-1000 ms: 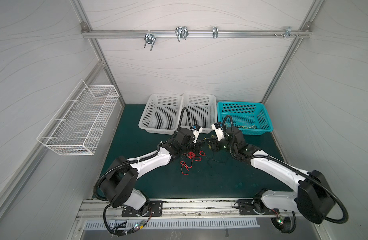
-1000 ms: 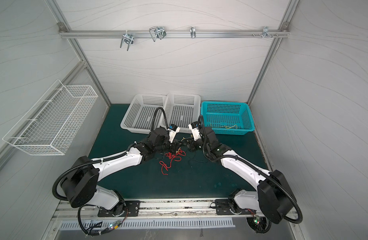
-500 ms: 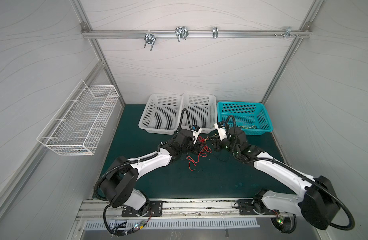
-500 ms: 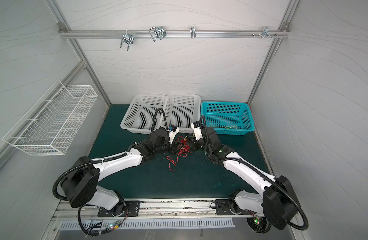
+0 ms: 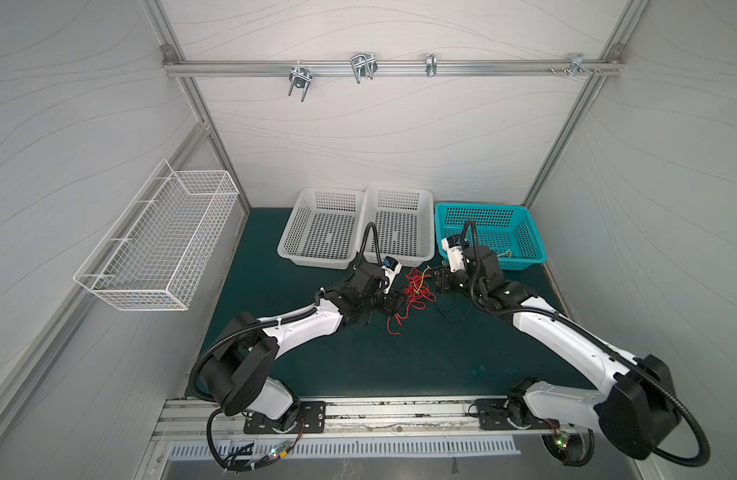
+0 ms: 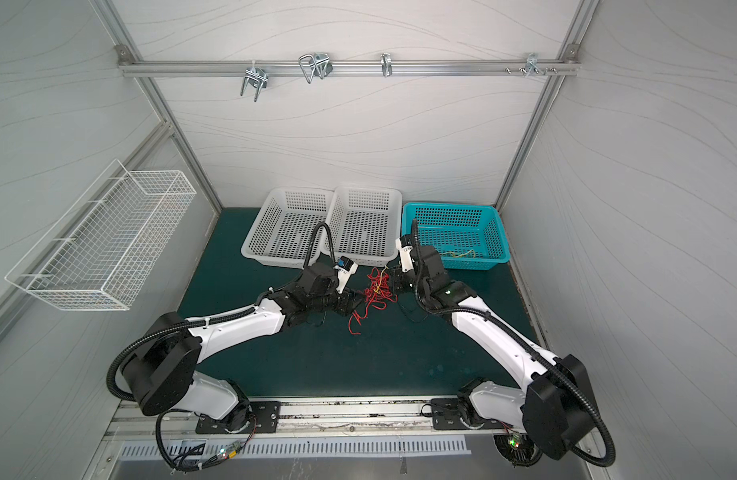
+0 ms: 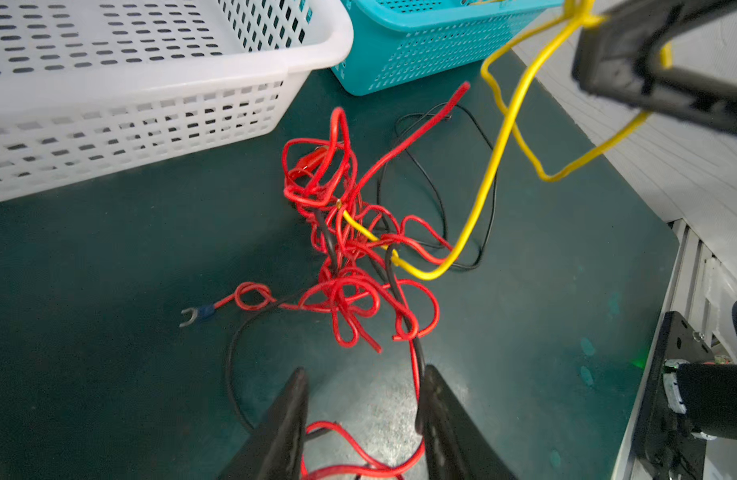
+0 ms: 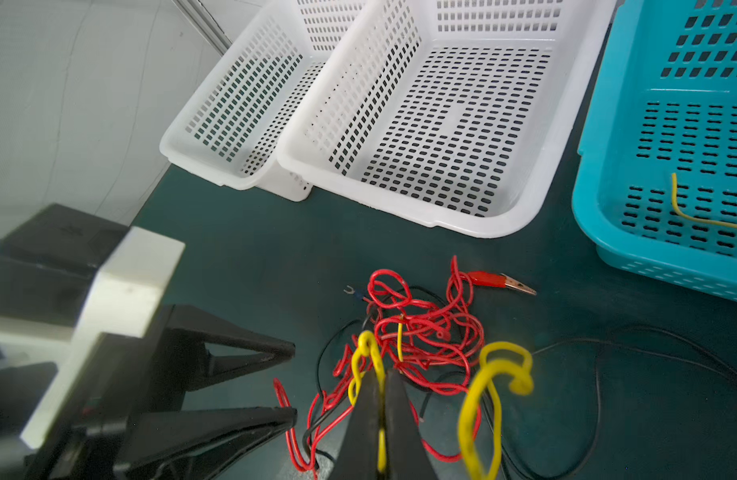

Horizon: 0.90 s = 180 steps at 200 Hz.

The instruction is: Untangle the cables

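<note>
Step in hand: I am drawing the yellow cable (image 7: 493, 166) out of the knot of cables (image 7: 350, 249), which is lying on the green counter (image 7: 88, 270) between my two end effectors, in front of the white basket (image 7: 150, 75) and the teal basket (image 7: 421, 45).

Right end effector (image 8: 381, 376): I am pinching it tight on the yellow cable; in the right wrist view the strand is looping up over the tips and coming out again beside them, and in the left wrist view it is running slack from this end effector down into the red loops.

Left end effector (image 7: 364, 399): I am holding it partly open and gripping nothing; a black cable (image 7: 419, 361) and a red cable (image 7: 358, 453) are passing through the gap between the fingers (image 7: 290, 411), with the black one lying against the inner face of one finger.

Tangle: the red strands are knotting around the yellow cable's free tip just ahead of the left end effector; a spade terminal (image 7: 192, 316) and a red alligator clip (image 8: 500, 281) are sticking out at its edges.

Teal basket: one yellow wire (image 8: 691, 208) is lying inside, beyond the right end effector.

Next move, my reading: the right end effector should be lifting away towards the teal basket while the left is closing on the red strands to pin the knot, or the whole bundle may be riding up with the yellow one.
</note>
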Available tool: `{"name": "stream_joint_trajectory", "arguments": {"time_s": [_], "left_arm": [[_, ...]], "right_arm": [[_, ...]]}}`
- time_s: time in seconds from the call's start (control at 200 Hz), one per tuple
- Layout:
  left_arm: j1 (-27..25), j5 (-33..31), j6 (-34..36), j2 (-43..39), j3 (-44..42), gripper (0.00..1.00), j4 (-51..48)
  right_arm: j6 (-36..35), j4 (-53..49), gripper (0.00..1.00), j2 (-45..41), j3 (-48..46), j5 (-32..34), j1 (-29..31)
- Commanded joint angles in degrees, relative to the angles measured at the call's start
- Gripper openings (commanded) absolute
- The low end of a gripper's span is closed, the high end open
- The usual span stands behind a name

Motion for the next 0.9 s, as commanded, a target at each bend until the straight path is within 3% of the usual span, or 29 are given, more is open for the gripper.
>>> {"name": "stream_joint_trajectory", "arguments": {"time_s": [0.0,0.31,0.55,0.705,0.745,0.775,0.825,0.895], "left_arm": [[-0.10,1.18,1.02,1.71,0.40,0.46,1.36],[-0.30,4.67,-0.73,6.02,2.70,0.47,5.51],[0.41,-0.25,-1.41,4.59,1.81,0.51,3.62],[2.22,1.63,-4.08,2.50,-0.70,0.55,6.95],[2.21,1.70,-4.26,2.05,-0.91,0.71,7.36],[2.32,1.75,-4.32,1.85,-0.89,0.92,7.47],[2.24,1.77,-4.52,1.71,-0.69,0.99,7.49],[2.29,2.37,-4.54,1.76,-0.24,0.99,7.60]], "right_arm": [[1.24,-0.32,0.00,0.53,1.68,-1.87,-0.48],[1.71,2.60,0.00,0.87,0.81,-5.15,-0.42],[1.13,2.59,0.00,0.53,-0.84,-3.62,-0.26],[1.04,2.84,0.00,0.48,-1.24,-3.65,-0.21],[0.99,2.77,0.00,0.53,-1.19,-3.52,-0.18],[0.91,2.77,0.00,0.52,-1.18,-3.53,-0.21],[0.82,2.97,0.00,0.53,-1.24,-3.45,-0.18],[0.95,2.99,0.00,0.48,-1.22,-3.36,-0.09]]}}
